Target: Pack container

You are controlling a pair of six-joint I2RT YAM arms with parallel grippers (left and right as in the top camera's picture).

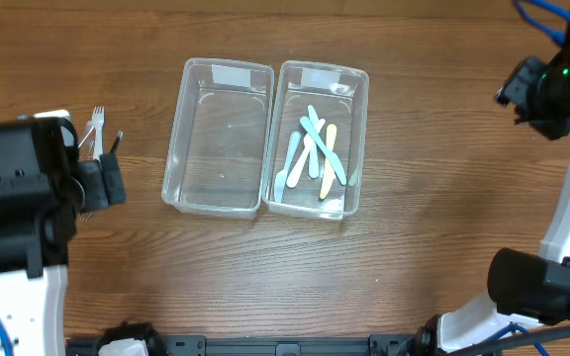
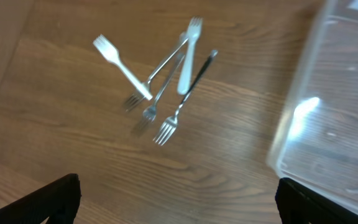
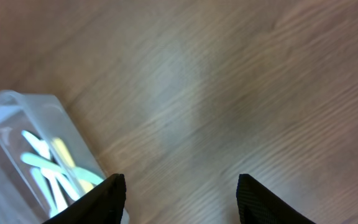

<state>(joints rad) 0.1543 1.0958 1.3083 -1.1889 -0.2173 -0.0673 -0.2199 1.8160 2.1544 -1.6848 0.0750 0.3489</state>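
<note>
Two clear plastic containers sit side by side at the table's middle. The left container (image 1: 218,137) is empty; it shows at the right of the left wrist view (image 2: 328,118). The right container (image 1: 319,139) holds several pastel plastic utensils (image 1: 314,153), also seen in the right wrist view (image 3: 48,165). A small pile of forks (image 2: 163,87), white plastic and metal, lies on the wood left of the containers (image 1: 98,131). My left gripper (image 2: 176,202) is open and empty above the forks. My right gripper (image 3: 180,199) is open and empty, right of the right container.
The wooden table (image 1: 443,198) stretches around the containers. The left arm's body (image 1: 28,198) covers the table's left side. The right arm (image 1: 562,148) stands along the right edge.
</note>
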